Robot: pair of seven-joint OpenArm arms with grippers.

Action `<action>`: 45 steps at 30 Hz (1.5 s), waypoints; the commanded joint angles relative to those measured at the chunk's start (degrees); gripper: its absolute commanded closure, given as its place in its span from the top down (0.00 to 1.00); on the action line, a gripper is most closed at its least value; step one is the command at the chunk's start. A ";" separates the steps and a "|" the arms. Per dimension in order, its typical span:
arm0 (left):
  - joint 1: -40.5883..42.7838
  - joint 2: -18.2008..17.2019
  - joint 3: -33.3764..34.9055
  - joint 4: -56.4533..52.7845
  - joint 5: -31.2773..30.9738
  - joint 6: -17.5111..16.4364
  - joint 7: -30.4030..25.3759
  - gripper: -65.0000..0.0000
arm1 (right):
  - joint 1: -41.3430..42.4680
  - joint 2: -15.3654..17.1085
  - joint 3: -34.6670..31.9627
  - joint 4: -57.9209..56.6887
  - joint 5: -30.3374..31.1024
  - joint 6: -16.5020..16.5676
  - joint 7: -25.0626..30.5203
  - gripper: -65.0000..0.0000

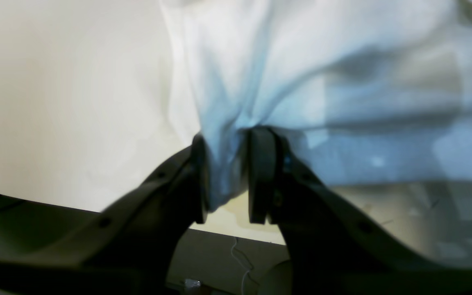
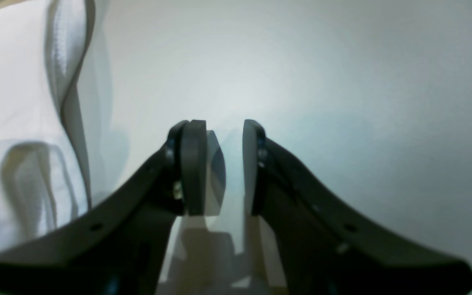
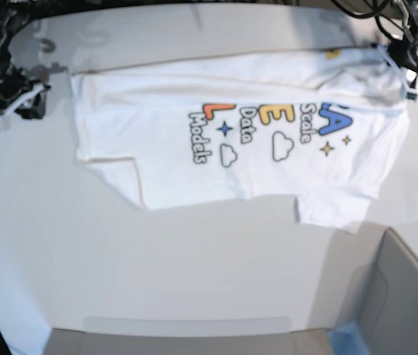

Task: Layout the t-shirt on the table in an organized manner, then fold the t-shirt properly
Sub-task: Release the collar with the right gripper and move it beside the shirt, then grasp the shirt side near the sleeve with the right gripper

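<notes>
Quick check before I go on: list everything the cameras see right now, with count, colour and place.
t-shirt: one, white with blue, yellow and orange print, spread across the table's far half.
table: one, plain white, under everything.
grey box: one, grey with a blue edge, near right corner of the base view.
left gripper: one, black, base view's far right, shut on a bunch of shirt cloth.
right gripper: one, black, base view's far left, beside the shirt's edge, holding nothing.

Bright overhead glare, blurred wrist views
</notes>
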State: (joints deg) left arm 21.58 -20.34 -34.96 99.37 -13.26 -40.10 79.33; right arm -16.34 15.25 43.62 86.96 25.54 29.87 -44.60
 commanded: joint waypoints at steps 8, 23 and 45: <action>-0.27 -0.72 -0.16 0.63 0.11 0.10 0.67 0.25 | -1.99 -2.01 -0.14 13.83 -1.14 1.21 -1.60 0.24; -0.35 -0.63 -0.16 0.63 0.11 0.10 0.67 0.25 | 3.72 -10.81 -18.69 19.37 -12.31 10.13 -1.60 0.21; -2.37 -1.07 -0.25 0.72 0.11 0.10 -7.20 0.25 | 13.57 -14.94 -16.32 -1.73 -31.56 10.13 -1.51 0.07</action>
State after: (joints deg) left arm 19.20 -20.21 -34.92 99.24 -13.28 -40.12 72.79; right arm -2.24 -0.32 26.96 85.89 -0.40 39.18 -40.64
